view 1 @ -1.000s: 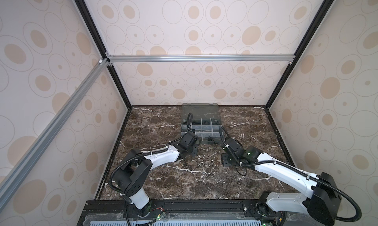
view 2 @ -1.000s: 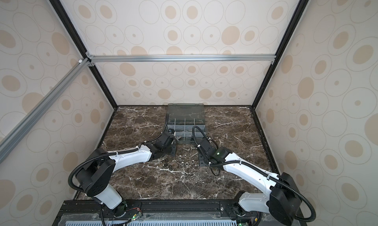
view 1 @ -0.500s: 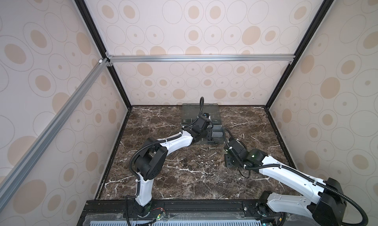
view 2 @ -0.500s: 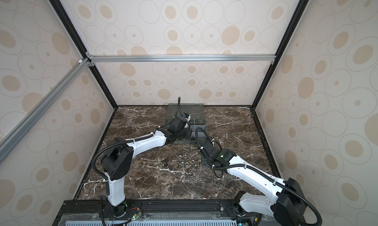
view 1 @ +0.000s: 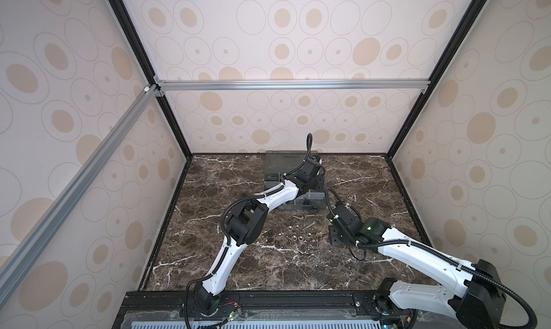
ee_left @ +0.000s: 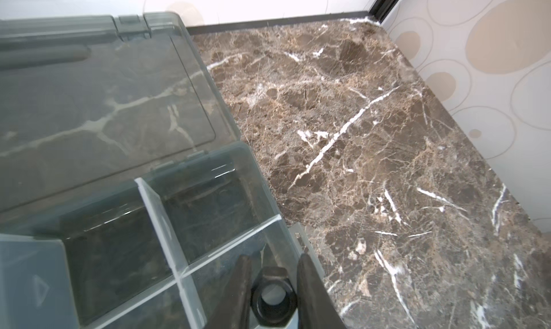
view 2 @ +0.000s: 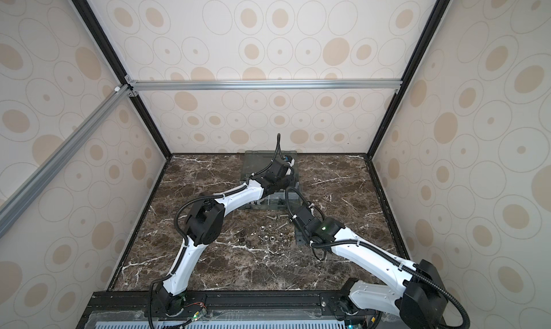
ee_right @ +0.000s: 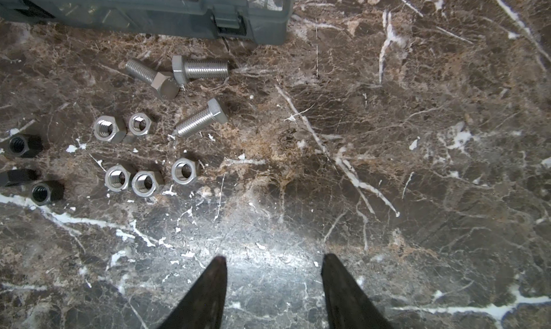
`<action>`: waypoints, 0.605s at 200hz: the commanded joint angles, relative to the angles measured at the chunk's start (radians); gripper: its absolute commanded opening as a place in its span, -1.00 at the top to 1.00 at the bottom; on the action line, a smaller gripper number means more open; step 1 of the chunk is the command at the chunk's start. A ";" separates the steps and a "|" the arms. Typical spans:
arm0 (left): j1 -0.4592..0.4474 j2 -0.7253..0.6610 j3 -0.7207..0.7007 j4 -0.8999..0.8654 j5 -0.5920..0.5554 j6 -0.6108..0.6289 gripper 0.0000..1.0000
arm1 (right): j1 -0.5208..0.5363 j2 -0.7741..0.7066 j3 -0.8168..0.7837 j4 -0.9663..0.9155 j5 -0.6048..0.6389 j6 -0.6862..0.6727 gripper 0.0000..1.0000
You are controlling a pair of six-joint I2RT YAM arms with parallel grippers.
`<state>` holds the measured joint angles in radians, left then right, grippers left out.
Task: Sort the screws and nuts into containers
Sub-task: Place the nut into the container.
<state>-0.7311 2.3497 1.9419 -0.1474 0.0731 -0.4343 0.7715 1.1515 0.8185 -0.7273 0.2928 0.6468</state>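
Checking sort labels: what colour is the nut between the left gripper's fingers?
Black; the nut shows best in the left wrist view.

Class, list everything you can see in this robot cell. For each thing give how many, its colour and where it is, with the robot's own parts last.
organiser box: one, grey translucent, lid open, far middle of the table.
table: one, brown marble, floor of the cell.
screws: three, silver, loose just in front of the box.
silver nuts: five, silver, nearer the robot than the screws.
black nuts: at least two, black, left of the silver nuts; a third black piece is cut off.
held nut: one, black, in the left gripper, over the box.
left gripper: shut on the held nut.
right gripper: open, over bare table.
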 commanded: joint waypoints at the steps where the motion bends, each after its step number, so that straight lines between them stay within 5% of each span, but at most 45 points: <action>1: -0.004 0.020 0.045 -0.018 0.011 -0.007 0.41 | 0.006 -0.009 -0.016 -0.030 0.023 0.019 -0.09; 41: -0.004 0.000 0.013 0.003 0.010 -0.014 0.18 | 0.006 -0.015 -0.024 -0.030 0.025 0.022 -0.10; 121: 0.001 -0.121 -0.104 0.061 0.006 -0.015 0.17 | 0.006 -0.029 -0.020 -0.039 0.024 0.026 -0.09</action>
<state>-0.7311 2.3295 1.8687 -0.1265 0.0826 -0.4484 0.7715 1.1423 0.8036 -0.7349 0.2924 0.6510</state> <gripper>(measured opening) 0.417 0.548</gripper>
